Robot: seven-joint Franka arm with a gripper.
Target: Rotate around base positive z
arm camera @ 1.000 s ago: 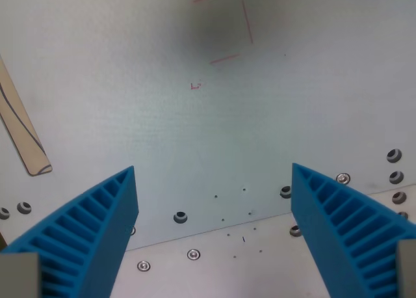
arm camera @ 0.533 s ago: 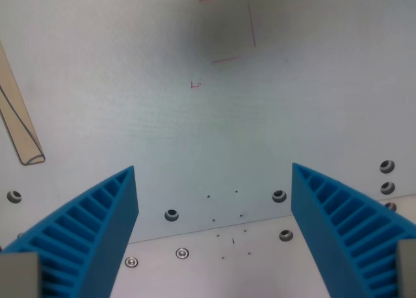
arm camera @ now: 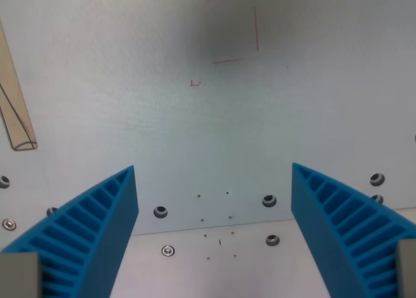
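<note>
From the wrist camera I see my gripper (arm camera: 214, 233) hanging over a pale worktable (arm camera: 130, 116), its two blue ribbed fingers (arm camera: 84, 239) spread wide with nothing between them. The task names no object to pick up; the thing being turned is the arm itself, swinging about its base, so there is nothing here to take hold of and I judge the jaws can stay parted and empty throughout.

Below the fingers a seam (arm camera: 214, 228) runs across the table, with a scatter of bolt holes (arm camera: 160, 211) and screw heads (arm camera: 168, 250) on either side of it. Near the top of the view, thin red lines (arm camera: 234, 28) trace three sides of a square, with a small red mark (arm camera: 194, 83) below and to the wrist view's left of it. A tan strip (arm camera: 14, 112), flat on the table, slants down the wrist view's left edge, well apart from the gripper.

As for handling, I judge the load to be nothing but the gripper's own weight: no slip, no crush, no fragile cargo. The only care I would take is clearance, since the fingers ride above the table without touching it, and the tan strip is the one loose-looking item near the sweep. How far the rotation has run I cannot tell from this single view.
</note>
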